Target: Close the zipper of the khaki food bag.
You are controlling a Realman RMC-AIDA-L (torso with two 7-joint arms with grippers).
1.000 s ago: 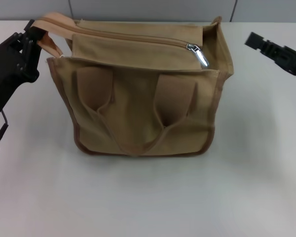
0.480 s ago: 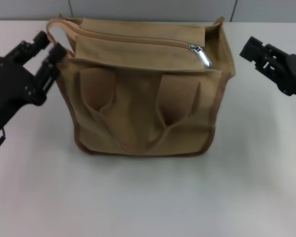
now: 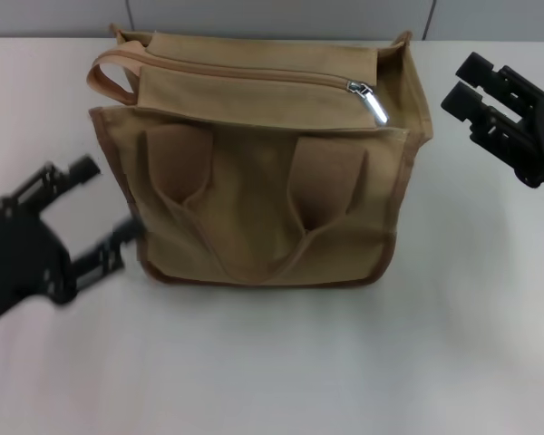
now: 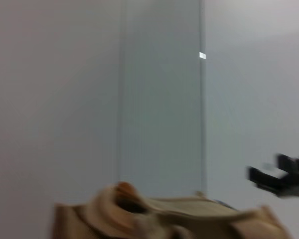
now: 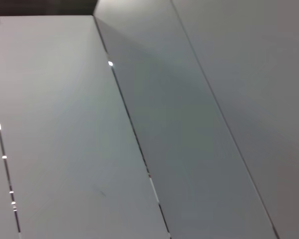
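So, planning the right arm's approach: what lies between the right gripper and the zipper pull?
Head view: only the khaki food bag's raised side edge separates right gripper from pull tab.

White table (image 3: 272, 362) — khaki food bag (image 3: 263, 181)

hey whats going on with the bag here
A two-armed robot is working on a khaki food bag that stands on a white table. The zipper runs along the top flap, with its silver pull tab at the end nearer the robot's right. Neither gripper touches the bag: the left gripper is open beside the bag's lower left corner, and the right gripper is open off the bag's right side, nearest the pull tab.
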